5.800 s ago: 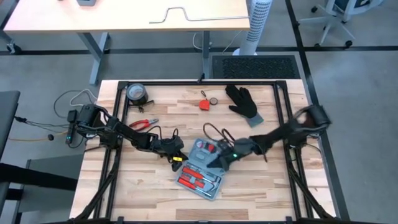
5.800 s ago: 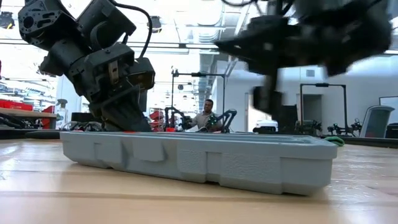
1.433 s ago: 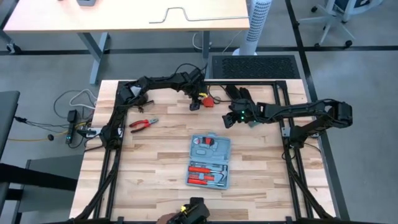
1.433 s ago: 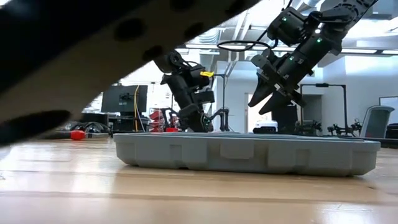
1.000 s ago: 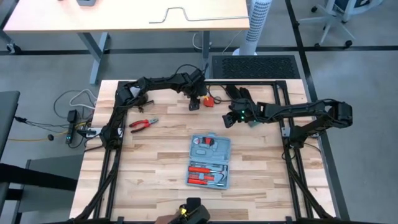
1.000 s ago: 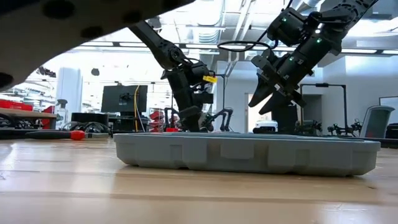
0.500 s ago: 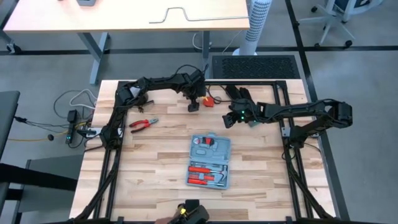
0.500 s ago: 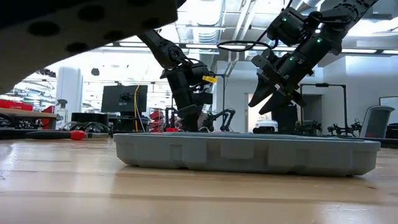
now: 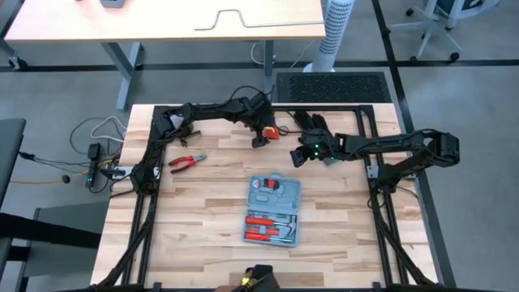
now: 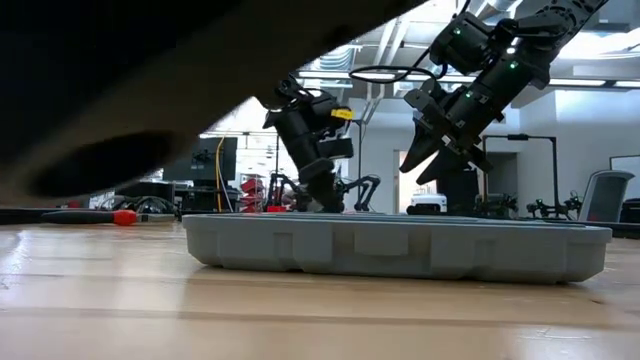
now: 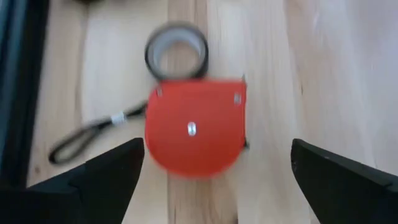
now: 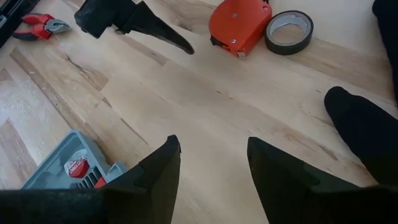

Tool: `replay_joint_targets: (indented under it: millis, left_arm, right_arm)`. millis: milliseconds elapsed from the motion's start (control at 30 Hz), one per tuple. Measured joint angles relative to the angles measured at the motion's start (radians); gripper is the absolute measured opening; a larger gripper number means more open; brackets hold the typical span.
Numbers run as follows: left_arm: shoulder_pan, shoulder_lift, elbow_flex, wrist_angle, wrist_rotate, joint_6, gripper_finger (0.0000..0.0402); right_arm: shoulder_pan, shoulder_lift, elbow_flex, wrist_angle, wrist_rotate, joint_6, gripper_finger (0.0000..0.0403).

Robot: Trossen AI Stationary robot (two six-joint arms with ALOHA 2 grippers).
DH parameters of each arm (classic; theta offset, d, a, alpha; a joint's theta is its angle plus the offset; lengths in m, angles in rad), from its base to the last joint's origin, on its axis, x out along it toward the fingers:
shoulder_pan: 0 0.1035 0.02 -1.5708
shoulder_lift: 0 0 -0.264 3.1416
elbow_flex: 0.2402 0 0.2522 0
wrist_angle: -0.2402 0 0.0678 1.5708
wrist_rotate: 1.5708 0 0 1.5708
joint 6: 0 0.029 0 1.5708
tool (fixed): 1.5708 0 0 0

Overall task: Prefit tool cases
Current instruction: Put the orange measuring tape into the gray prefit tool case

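The blue-grey tool case point(image 9: 273, 209) lies open and flat on the wooden table, with red-handled tools in its recesses; the low view shows its side point(image 10: 400, 245). My left gripper point(image 9: 259, 139) hangs open at the table's far middle, just over a red tape measure point(image 11: 194, 127). Its two fingers stand wide on either side of the tape measure, clear of it. My right gripper point(image 9: 300, 154) hovers open above bare wood between the case and a black glove point(image 9: 315, 130), with nothing between its fingers point(image 12: 211, 168).
A small dark tape roll point(image 11: 177, 56) and a cord loop point(image 11: 93, 134) lie by the tape measure. Red-handled pliers point(image 9: 186, 161) lie at the left. A dark blurred shape point(image 10: 150, 90) fills the low view's upper left, and something dark point(image 9: 255, 280) is at the near edge.
My left gripper has shifted a little toward the table's right, closer to the red tape measure. The dark shape close to the low camera has moved across that view. The tool case and my right gripper have stayed put.
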Motion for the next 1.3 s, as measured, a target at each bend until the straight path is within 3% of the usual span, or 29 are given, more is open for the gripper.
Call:
replay_joint_targets:
  millis: [233,467,900,1100,1300]
  left_arm:
    - [-0.028,0.000,0.000,0.066,-0.003,-0.006,0.0391]
    - [-0.028,0.002,-0.010,0.102,-0.070,-0.007,0.0391]
    - [0.016,0.056,0.000,0.097,0.036,-0.033,0.0391]
    - [0.019,0.055,0.002,0.117,0.010,-0.030,0.0389]
    - [0.019,0.055,0.002,0.073,0.031,-0.040,0.0353]
  right_arm:
    - [0.000,0.000,0.000,0.000,-0.001,0.000,0.0196]
    - [0.000,0.000,0.000,0.000,-0.001,0.000,0.0196]
    - [0.000,0.000,0.000,-0.003,-0.029,0.008,0.0196]
    - [0.000,0.000,0.000,-0.005,-0.030,0.008,0.0196]
    - [0.000,0.000,0.000,-0.011,-0.030,0.008,0.0196]
